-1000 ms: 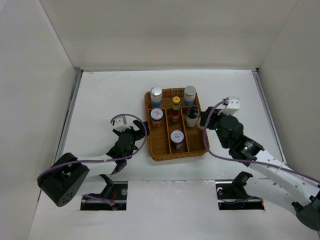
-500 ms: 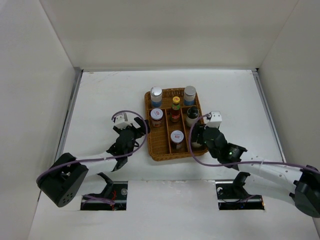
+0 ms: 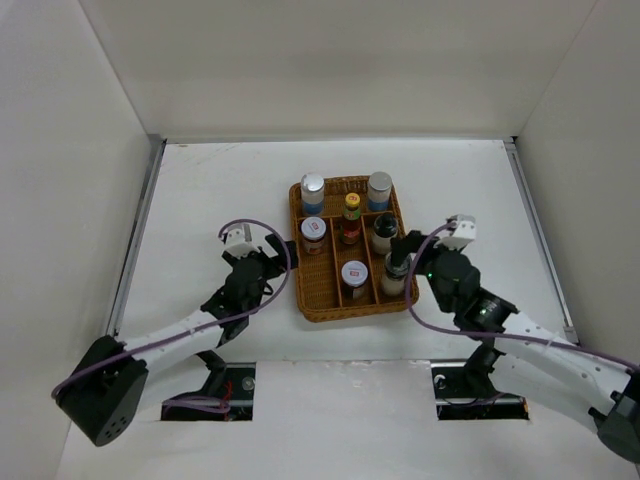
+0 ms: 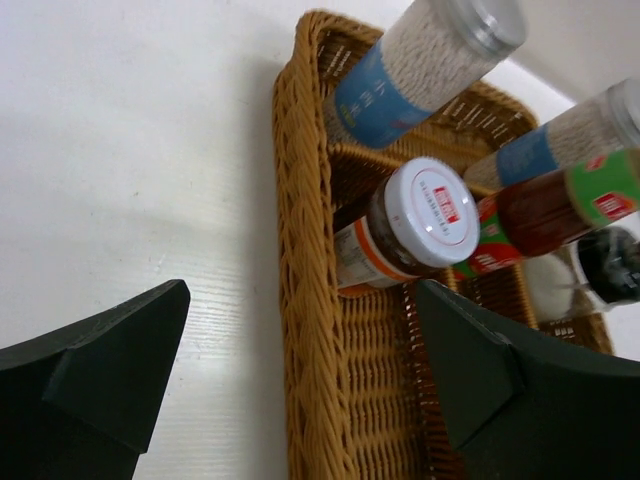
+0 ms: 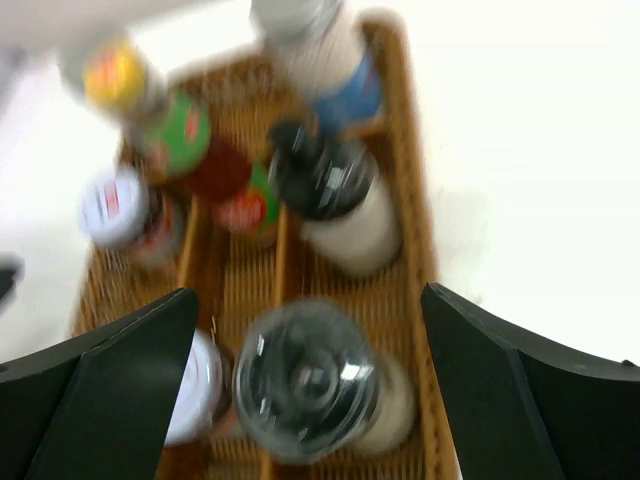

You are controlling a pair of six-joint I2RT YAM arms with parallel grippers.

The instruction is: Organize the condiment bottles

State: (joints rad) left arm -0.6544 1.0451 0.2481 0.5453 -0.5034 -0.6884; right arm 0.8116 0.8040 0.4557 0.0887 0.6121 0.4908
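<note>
The brown wicker tray (image 3: 347, 313) holds all the condiment bottles that I see. Two pale bottles with blue bands (image 3: 313, 190) (image 3: 379, 188) stand at its back. The yellow-capped sauce bottle (image 3: 352, 215) is between a white-lidded jar (image 3: 313, 232) and a black-capped bottle (image 3: 385, 232). Another white-lidded jar (image 3: 354, 275) stands in front. The grey-capped bottle (image 3: 395, 272) (image 5: 310, 380) stands upright in the front right compartment. My right gripper (image 3: 415, 262) (image 5: 310, 295) hangs open above it, fingers apart from it. My left gripper (image 3: 278, 258) (image 4: 300, 300) is open, straddling the tray's left wall (image 4: 295, 250).
White walls enclose the table on three sides. Bare white tabletop (image 3: 210, 200) lies left, right and behind the tray. The tray's front left compartment (image 4: 400, 380) has nothing in it. Two openings near the arm bases (image 3: 210, 390) lie at the near edge.
My right gripper carried the grey-capped bottle over the front right compartment, opened, and drew back slightly right; the bottle now stands free. The left arm shifted a little.
</note>
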